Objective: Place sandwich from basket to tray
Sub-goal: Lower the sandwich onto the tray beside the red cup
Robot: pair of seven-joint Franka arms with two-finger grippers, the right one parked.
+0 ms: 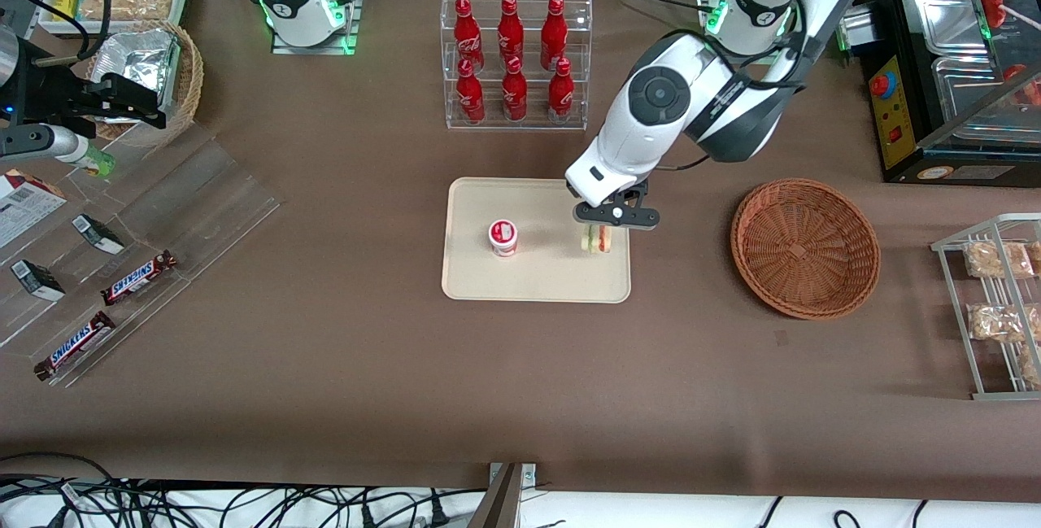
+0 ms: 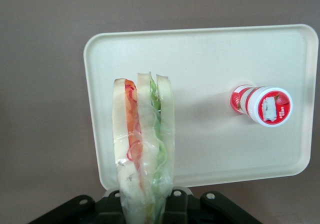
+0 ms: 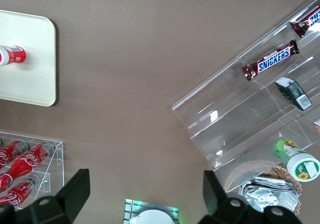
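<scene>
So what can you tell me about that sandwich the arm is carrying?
The sandwich is a clear-wrapped wedge of white bread slices with red, orange and green filling layers showing edge-on. The gripper holds it upright by one end, over the cream tray at its edge nearest the basket, beside a small red-and-white cup.

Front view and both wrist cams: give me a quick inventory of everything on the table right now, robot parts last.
Sandwich: one, white bread with red and green filling, held over the tray's edge nearest the basket.
Tray: one, cream, mid-table.
Yogurt cup: one, red and white, upright on the tray.
Basket: one, reddish-brown wicker, toward the working arm's end.
Cola bottles: six, red, in a clear rack farther from the front camera than the tray.
Snickers bars: two, brown, on the clear shelf toward the parked arm's end.
Tan basket: one, holding foil.
Bagged snacks: several, tan, on a wire rack.
Gripper: one, black, shut on the sandwich.
</scene>
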